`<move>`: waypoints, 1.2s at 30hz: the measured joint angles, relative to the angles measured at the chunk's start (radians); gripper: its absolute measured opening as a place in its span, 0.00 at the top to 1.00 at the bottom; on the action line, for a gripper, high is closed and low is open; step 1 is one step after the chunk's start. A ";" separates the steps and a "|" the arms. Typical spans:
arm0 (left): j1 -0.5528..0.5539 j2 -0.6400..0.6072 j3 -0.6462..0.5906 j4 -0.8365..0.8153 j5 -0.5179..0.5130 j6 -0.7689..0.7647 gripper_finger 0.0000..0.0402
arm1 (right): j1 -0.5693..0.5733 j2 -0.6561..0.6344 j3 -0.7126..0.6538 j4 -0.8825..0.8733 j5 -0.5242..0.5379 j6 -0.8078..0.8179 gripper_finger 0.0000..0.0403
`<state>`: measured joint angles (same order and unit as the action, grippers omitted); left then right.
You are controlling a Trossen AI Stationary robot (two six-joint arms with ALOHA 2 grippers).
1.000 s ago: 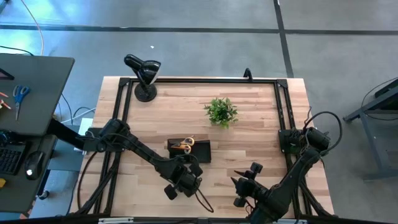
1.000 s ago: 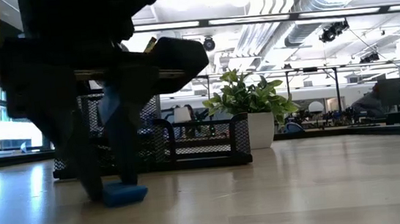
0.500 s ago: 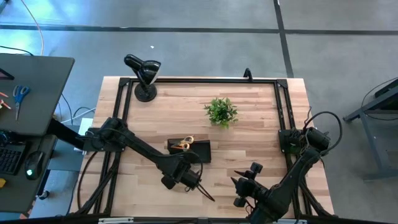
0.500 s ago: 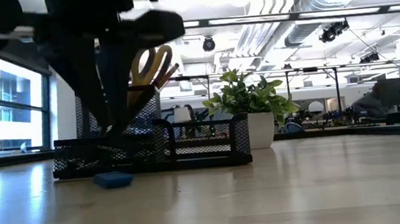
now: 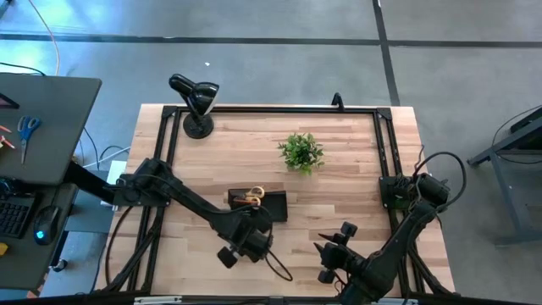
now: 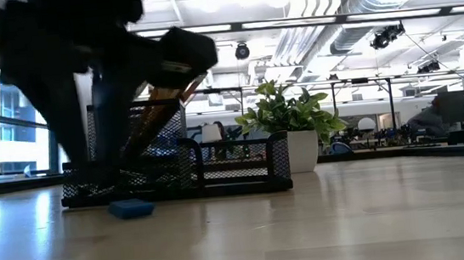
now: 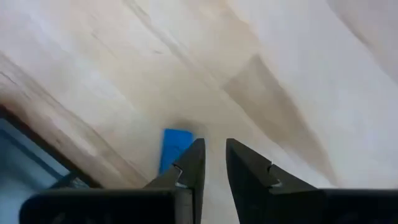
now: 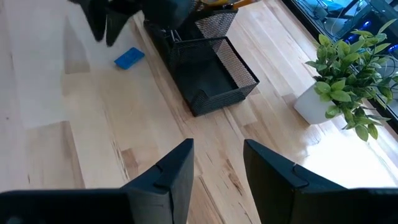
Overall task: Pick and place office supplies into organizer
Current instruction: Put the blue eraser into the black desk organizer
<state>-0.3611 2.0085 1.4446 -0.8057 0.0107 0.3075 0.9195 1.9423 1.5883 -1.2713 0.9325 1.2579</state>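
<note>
The small blue eraser-like piece (image 7: 176,147) (image 8: 129,58) (image 6: 131,208) lies flat on the wooden table, just in front of the organizer. My left gripper (image 7: 214,152) (image 5: 250,244) hangs above it, pointing steeply down. Its fingers are a narrow gap apart, with nothing between them. The organizer (image 5: 257,204) (image 8: 208,71) is a black mesh tray; yellow-handled scissors (image 5: 251,196) and pencils (image 6: 160,111) stand in its tall compartment. My right gripper (image 8: 217,163) (image 5: 333,252) waits open near the table's near right.
A potted plant (image 5: 301,152) stands behind the organizer, toward the right. A black gooseneck lamp (image 5: 195,103) is at the far left corner. A black cable (image 5: 279,267) loops in the air beside my left gripper. Bare wood lies between the two grippers.
My left gripper has risen off the table and away from the blue piece, tipping a little as it rose. The blue piece has stayed on the table; it has shifted a little toward the organizer and lies flat.
</note>
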 joint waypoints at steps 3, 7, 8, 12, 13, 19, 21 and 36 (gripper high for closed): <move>0.002 0.001 -0.023 0.047 -0.041 0.002 0.86 | 0.000 0.000 0.000 0.000 0.000 0.000 0.67; 0.003 0.001 -0.028 0.050 -0.164 0.012 0.86 | 0.000 0.000 0.000 0.000 0.000 0.000 0.67; 0.002 0.001 -0.028 0.049 -0.185 0.012 0.86 | -0.001 0.000 0.000 0.000 0.000 0.000 0.67; 0.003 0.001 -0.028 0.030 -0.167 0.026 0.86 | -0.003 0.000 0.000 0.001 0.000 0.000 0.67; 0.003 0.007 -0.028 0.025 -0.139 0.030 0.86 | -0.003 0.000 0.000 0.003 0.000 0.000 0.67; 0.001 0.040 -0.031 0.009 -0.076 0.040 0.86 | -0.003 0.000 0.000 0.007 0.002 0.000 0.67; 0.001 0.038 -0.045 0.031 -0.103 0.035 0.86 | -0.003 0.000 0.000 0.008 0.006 -0.001 0.67; 0.005 0.037 -0.078 0.031 0.113 0.017 0.86 | -0.003 0.000 0.000 0.013 0.007 -0.001 0.67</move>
<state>-0.3564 2.0457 1.3663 -0.7745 0.1235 0.3242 0.9169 1.9427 1.5879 -1.2587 0.9398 1.2572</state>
